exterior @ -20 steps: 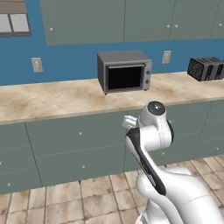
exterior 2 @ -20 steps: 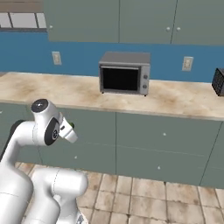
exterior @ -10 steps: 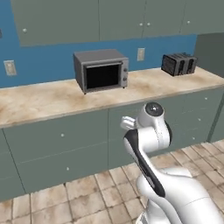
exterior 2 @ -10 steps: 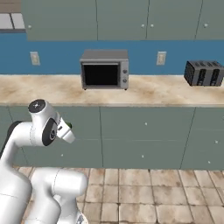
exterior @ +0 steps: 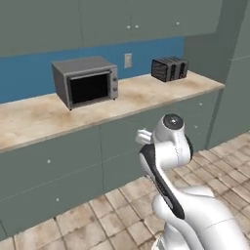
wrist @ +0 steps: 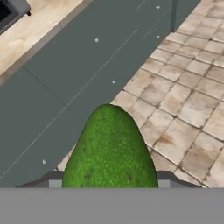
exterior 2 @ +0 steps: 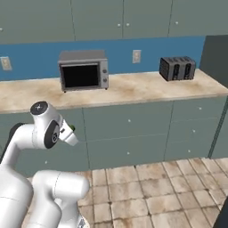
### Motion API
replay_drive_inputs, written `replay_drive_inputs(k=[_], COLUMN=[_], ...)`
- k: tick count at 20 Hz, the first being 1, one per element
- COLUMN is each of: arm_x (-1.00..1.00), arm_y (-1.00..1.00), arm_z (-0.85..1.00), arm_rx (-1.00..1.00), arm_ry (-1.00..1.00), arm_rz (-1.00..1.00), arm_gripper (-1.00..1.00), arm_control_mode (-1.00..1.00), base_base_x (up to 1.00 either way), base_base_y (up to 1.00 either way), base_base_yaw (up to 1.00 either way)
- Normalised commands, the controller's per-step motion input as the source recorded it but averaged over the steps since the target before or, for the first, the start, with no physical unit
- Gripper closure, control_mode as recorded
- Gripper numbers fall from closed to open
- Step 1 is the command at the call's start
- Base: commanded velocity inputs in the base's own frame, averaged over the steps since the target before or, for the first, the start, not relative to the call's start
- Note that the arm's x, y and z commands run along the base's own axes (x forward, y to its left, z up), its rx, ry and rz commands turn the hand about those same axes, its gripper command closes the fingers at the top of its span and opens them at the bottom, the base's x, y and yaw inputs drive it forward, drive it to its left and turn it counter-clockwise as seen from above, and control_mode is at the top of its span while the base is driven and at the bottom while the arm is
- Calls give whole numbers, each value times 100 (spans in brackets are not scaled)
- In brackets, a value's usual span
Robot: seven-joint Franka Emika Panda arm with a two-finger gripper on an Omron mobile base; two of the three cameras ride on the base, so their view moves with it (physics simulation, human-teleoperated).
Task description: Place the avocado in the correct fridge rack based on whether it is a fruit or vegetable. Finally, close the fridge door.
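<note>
The avocado [wrist: 109, 148], dark green and bumpy, stands large in the middle of the hand view, held between the fingers of my gripper [wrist: 109, 183], which is shut on it. Only the dark finger tips [wrist: 53, 178] peek out on either side of it. In the right base view a speck of the green avocado [exterior 2: 71, 128] shows at the gripper [exterior 2: 70, 134], tucked close to the arm at cabinet height. The left base view shows the hand [exterior: 144, 137] folded in front of the lower cabinets. The fridge door with its bar handle is out of view.
A counter [exterior: 29, 122] runs across, carrying a grey microwave [exterior: 85, 82] and a dark toaster [exterior: 169, 69]. Grey lower cabinets [exterior 2: 129, 129] face me over a tiled floor [exterior 2: 151, 187]. A tall slate-grey panel [exterior: 234, 73] rises at the right end of the counter.
The whole picture has slid leftward, so the camera has turned right: the microwave sits further left and the toaster and the tall panel have come further in. The arm holds its pose with the avocado.
</note>
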Motion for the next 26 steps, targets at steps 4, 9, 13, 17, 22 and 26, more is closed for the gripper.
replay_drive_inputs(k=[4, 9, 13, 17, 22, 26], arm_x=[0, 0, 0, 0, 0, 0], arm_y=[0, 0, 0, 0, 0, 0], arm_z=[0, 0, 0, 0, 0, 0], arm_rx=[0, 0, 0, 0, 0, 0], arm_ry=[0, 0, 0, 0, 0, 0], arm_rz=[0, 0, 0, 0, 0, 0], arm_gripper=[100, 100, 100, 100, 100, 100], arm_control_mode=[100, 100, 100, 100, 100, 100], base_base_x=[0, 0, 1, 6, 38, 70], base_base_y=[84, 90, 95, 89, 49, 0], base_base_yaw=[55, 61, 58, 59, 62, 61])
